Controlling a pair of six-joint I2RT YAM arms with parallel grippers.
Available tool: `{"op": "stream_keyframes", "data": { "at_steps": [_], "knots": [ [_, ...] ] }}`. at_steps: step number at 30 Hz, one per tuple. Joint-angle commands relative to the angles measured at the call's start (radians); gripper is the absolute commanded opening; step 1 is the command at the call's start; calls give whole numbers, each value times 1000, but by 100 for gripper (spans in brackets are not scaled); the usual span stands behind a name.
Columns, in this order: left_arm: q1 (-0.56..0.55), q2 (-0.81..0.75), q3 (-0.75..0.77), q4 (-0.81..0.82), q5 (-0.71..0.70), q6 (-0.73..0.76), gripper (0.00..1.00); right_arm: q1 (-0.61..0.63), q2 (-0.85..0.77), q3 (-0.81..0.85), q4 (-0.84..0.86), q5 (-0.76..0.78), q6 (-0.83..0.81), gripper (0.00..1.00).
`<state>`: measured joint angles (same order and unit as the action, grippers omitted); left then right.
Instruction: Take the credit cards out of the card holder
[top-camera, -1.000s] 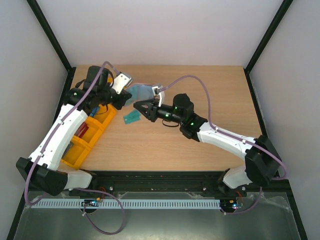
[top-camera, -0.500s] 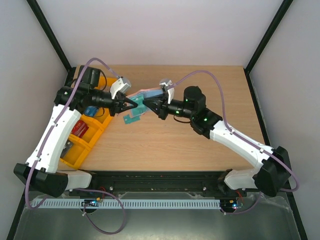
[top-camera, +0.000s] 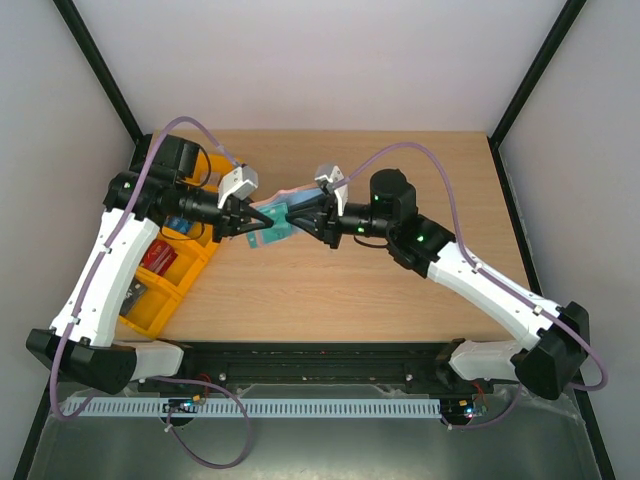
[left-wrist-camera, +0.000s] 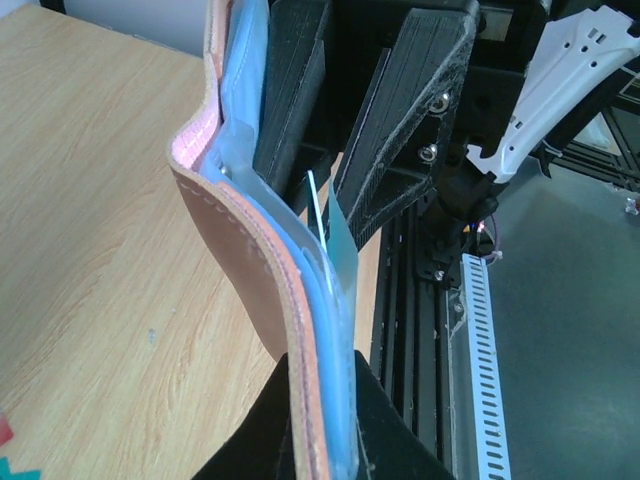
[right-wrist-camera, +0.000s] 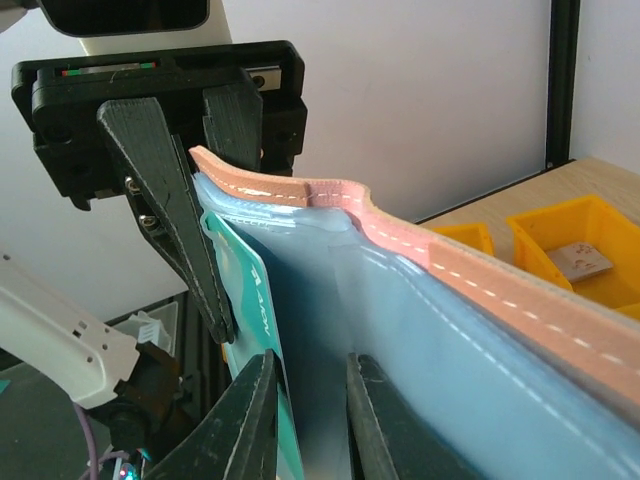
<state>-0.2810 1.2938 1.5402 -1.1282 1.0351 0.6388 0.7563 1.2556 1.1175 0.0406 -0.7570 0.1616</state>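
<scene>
Top external view: the left gripper (top-camera: 256, 222) is clamped on the card holder (top-camera: 276, 208), which is held aloft. A teal card (right-wrist-camera: 250, 300) is straddled by the right gripper (right-wrist-camera: 308, 365); a firm pinch cannot be confirmed. Straight withdrawal along the pocket is advised.

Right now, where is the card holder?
Top view, left of centre: the card holder hangs above the table, pinched by the left tool alone.

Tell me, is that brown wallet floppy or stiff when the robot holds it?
Probably floppy: the card holder bends in a wavy curve above the left gripper pinching its edge. Likely light too, since that small pinch holds it off the table. Its blue lining looks shiny, so maybe a bit slippery.
</scene>
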Motion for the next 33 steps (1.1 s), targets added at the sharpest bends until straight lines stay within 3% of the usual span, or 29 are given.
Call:
{"op": "stream_keyframes", "data": {
  "at_steps": [1,5,10,16,23,25,29,33],
  "knots": [
    [-10,-13,34,-74,163,94,2,-8,-13,13,-47,44,-52,19],
    [-10,-9,31,-38,180,56,2,12,4,10,-13,4,-42,20],
    [-10,-6,18,17,180,-10,2,35,12,9,52,-150,-13,25],
    [-10,-8,-6,84,137,-82,3,38,-16,-6,84,-177,-5,2],
    [-9,-21,-26,44,142,-26,32,-21,-77,-69,158,-148,60,2],
    [-9,-25,-38,34,144,-12,35,-23,-81,-61,144,-155,55,2],
    [-9,-28,-47,21,136,10,36,-25,-82,-44,104,-153,36,2],
    [-8,-28,-49,5,143,30,28,-27,-82,-37,83,-148,27,2]
  ]
}}
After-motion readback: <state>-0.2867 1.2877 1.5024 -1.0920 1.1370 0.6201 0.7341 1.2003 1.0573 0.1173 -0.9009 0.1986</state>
